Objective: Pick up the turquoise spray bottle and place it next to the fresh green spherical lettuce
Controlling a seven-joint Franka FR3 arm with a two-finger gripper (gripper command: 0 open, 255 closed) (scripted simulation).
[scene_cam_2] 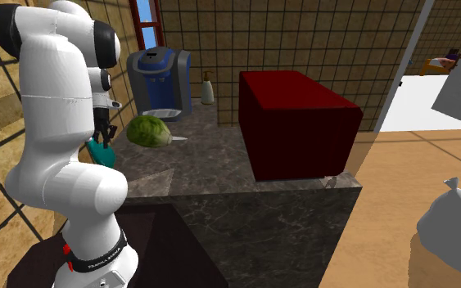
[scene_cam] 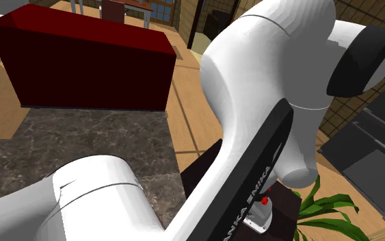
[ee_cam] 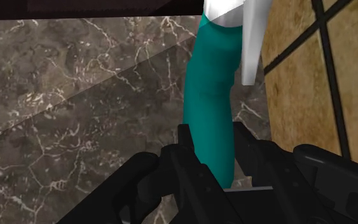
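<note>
Where the two black fingers (ee_cam: 187,149) press in from either side, the gripper (ee_cam: 213,139) clasps the teal body of the bottle (ee_cam: 210,95), which runs away from the grip to a white spray head (ee_cam: 252,48). Behind it lies the dark marbled counter (ee_cam: 75,108), with a tan tiled wall (ee_cam: 311,70) alongside. In the second exterior view the gripper (scene_cam_2: 101,135) hangs at the left of the frame against the white arm (scene_cam_2: 52,123), the teal bottle (scene_cam_2: 99,153) showing just beneath it, over the counter's edge by the wall; whether its base touches the counter cannot be told. A little to the right, apart from the bottle, the green lettuce (scene_cam_2: 148,131) sits on the counter (scene_cam_2: 220,164). Behind the lettuce stands a blue coffee machine (scene_cam_2: 161,82), with a small pale dispenser (scene_cam_2: 207,87) to its right. A dark red box (scene_cam_2: 294,123) fills the counter's right half, and in the shoulder view the same box (scene_cam: 81,61) lies at the upper left beyond the arm (scene_cam: 252,82), with a green plant (scene_cam: 327,209) at the lower right.
</note>
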